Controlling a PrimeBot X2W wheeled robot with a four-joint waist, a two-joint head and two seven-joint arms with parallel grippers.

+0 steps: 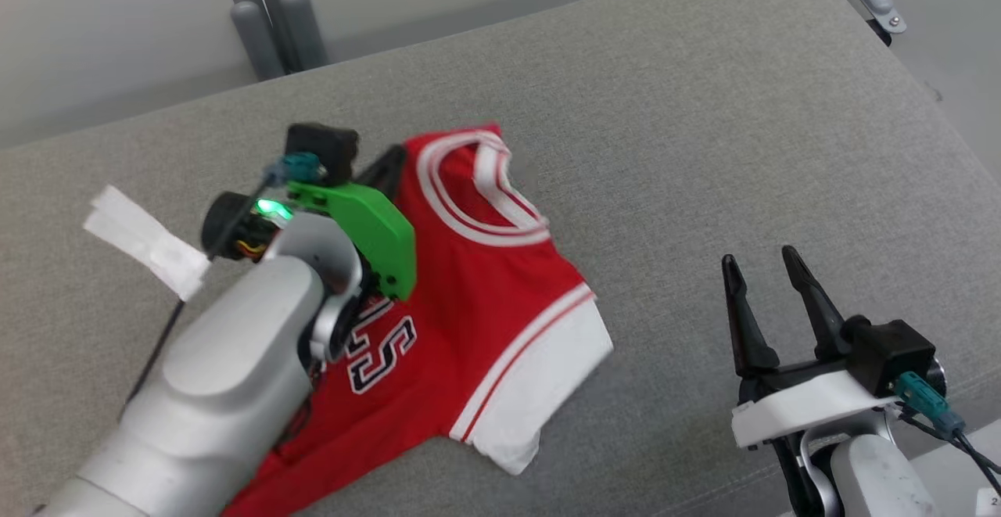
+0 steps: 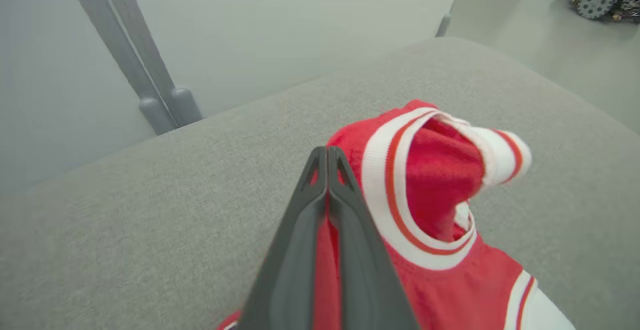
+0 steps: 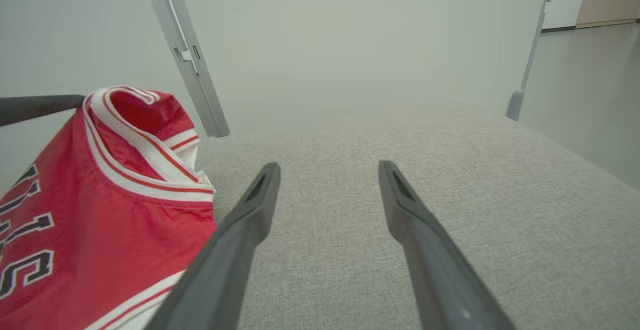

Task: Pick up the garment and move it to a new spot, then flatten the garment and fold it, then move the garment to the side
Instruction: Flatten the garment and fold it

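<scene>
While the red jersey [image 1: 485,298] lies on the grey fabric surface [image 1: 704,110] in the head view, the left pincer [image 1: 385,166] sits at its shoulder beside the collar. The right pincer [image 1: 757,259] stands spread, apart from the white sleeve edge.

In the left wrist view, the left pincer [image 2: 326,153] is pressed together with red cloth of the jersey [image 2: 440,185] pinched between its fingers, and the collar is raised.

In the right wrist view, the right pincer [image 3: 329,167] gapes over bare fabric, with the jersey [image 3: 100,210] to its left.

The left hand [image 1: 391,163] meets the shoulder edge of the red jersey [image 1: 485,290] on a grey cushion [image 1: 704,110]. The right hand [image 1: 758,263], fingers spread, stands apart.
</scene>
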